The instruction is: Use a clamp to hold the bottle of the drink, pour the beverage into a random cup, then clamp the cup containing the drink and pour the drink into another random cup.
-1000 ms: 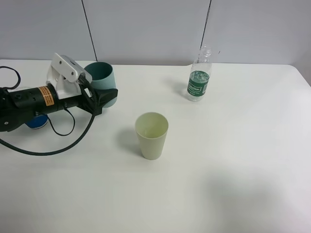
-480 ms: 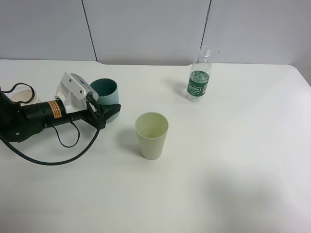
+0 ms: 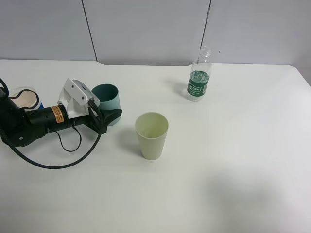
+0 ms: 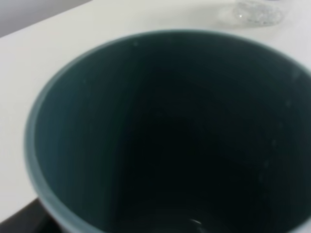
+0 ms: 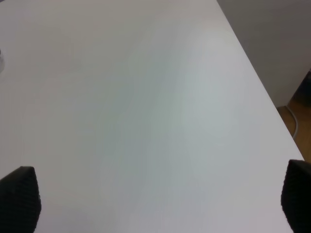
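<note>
Left gripper clamped on teal cup, now swung back upright near surface, away from blue-sleeved cup. Looks like second pour done. Right gripper wide open, empty. Bottle standing far right.

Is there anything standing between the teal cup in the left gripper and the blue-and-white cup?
Only the left arm itself. The teal cup is held at the left gripper, and the blue-and-white cup stands behind the arm's rear part, near the table's left edge.
</note>
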Robot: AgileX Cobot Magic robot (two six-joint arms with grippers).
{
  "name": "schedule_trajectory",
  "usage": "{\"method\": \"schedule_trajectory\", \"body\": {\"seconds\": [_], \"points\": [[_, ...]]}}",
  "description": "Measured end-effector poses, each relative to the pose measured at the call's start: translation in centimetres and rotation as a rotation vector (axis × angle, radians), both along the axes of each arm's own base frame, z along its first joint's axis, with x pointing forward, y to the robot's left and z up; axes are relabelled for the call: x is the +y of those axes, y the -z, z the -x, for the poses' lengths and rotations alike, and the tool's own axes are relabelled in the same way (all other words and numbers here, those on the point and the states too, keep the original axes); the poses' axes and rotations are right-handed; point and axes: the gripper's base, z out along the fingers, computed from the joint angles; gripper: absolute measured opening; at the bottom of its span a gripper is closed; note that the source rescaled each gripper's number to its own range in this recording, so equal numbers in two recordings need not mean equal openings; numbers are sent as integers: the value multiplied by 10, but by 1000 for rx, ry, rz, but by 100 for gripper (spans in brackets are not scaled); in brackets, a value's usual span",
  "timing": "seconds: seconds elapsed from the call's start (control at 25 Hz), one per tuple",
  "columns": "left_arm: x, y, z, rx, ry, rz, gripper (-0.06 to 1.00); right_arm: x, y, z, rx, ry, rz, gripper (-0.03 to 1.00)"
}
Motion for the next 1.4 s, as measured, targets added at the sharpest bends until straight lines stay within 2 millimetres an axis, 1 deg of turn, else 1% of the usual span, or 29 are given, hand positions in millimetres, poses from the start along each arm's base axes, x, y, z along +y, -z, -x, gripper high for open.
{"method": "schedule_trajectory", "body": {"seconds": [0.08,0.12,0.16,0.2,0.24,0.28,0.32,0.36,0.44,0.52,0.92,1.04,1.16,1.4], "points": [[0,0,0,0,0,0,2,0,0,0,0,0,0,100],[0,0,0,1,-1,0,6,0,0,0,0,0,0,100],[0,1,0,2,-1,-3,20,0,0,0,0,0,0,100],[0,1,0,4,-1,-5,46,0,0,0,0,0,0,100],[0,1,0,5,-1,-6,68,0,0,0,0,0,0,100],[0,1,0,5,-1,-6,80,0,0,0,0,0,0,100],[0,1,0,3,0,-8,89,0,0,0,0,0,0,100],[0,-1,0,-1,0,-9,93,0,0,0,0,0,0,100],[0,-7,0,-21,0,-9,97,0,0,0,0,0,0,100],[1,-16,2,-42,1,-7,98,0,0,0,0,0,0,100],[13,-71,33,-135,-96,-14,98,0,0,0,0,0,0,100],[15,-93,41,-183,-111,-35,98,0,0,0,0,0,0,100],[19,-122,49,-236,-143,-43,98,0,0,0,0,0,0,100],[36,-171,70,-273,-309,-55,98,0,0,0,0,0,0,100]]}}
